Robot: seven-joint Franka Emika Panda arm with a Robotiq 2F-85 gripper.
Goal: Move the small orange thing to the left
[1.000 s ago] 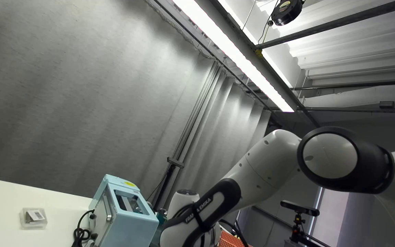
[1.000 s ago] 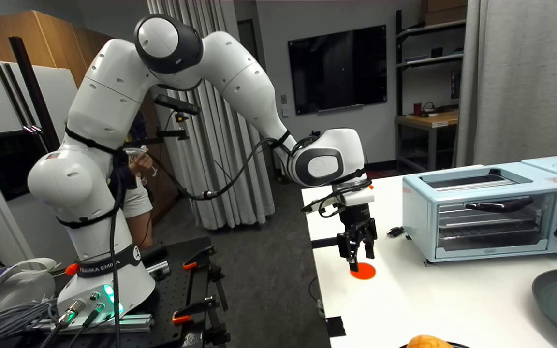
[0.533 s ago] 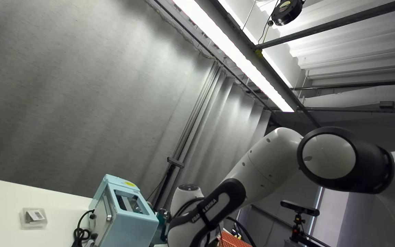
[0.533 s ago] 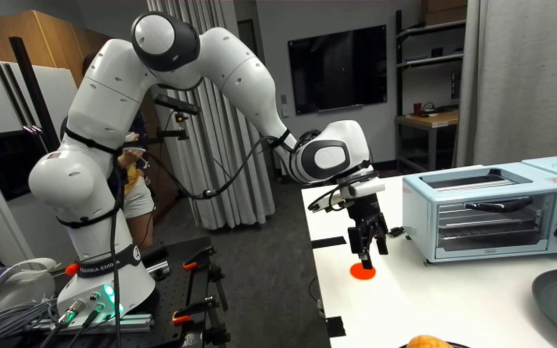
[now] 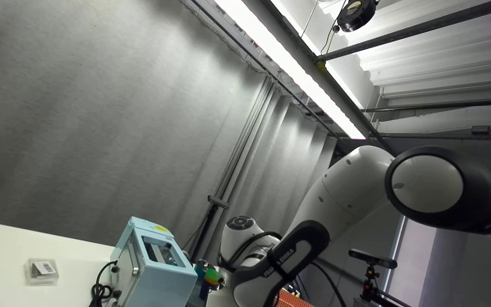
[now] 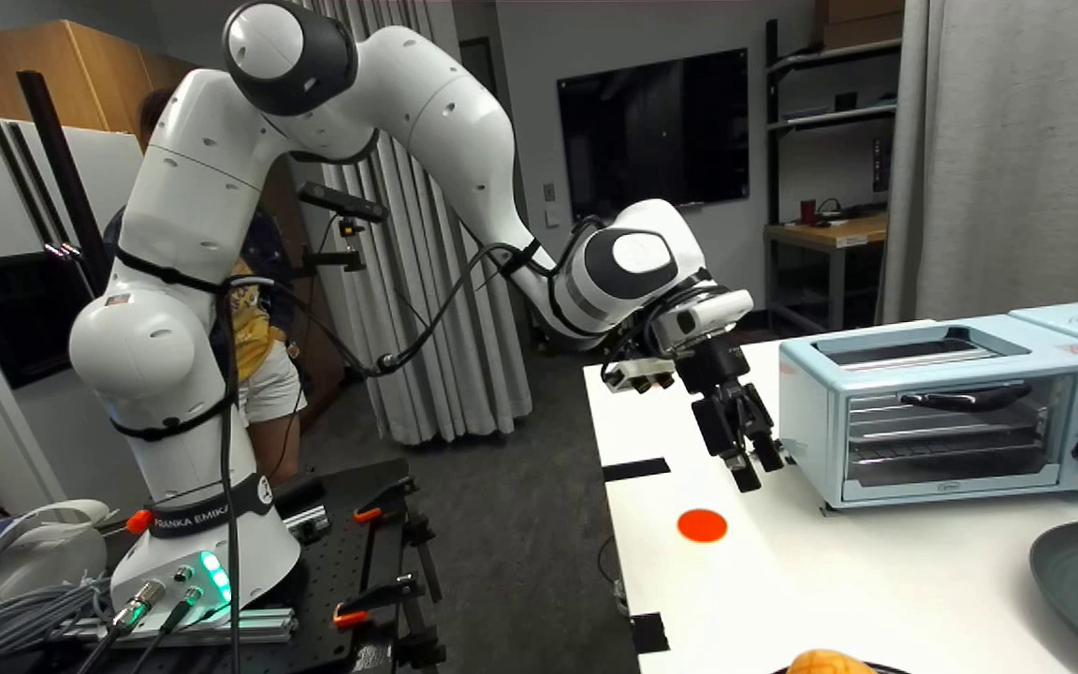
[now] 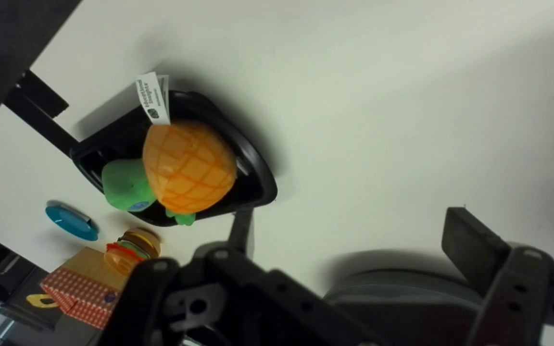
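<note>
Gripper (image 6: 760,471) has moved away from the orange disc (image 6: 702,525).

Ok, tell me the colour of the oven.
Light blue; the oven shows best in an exterior view.

The white arm (image 6: 464,131) has black cables (image 6: 396,361), FRANKA EMIKA lettering (image 6: 185,519) and a black hand (image 7: 350,218).
</note>
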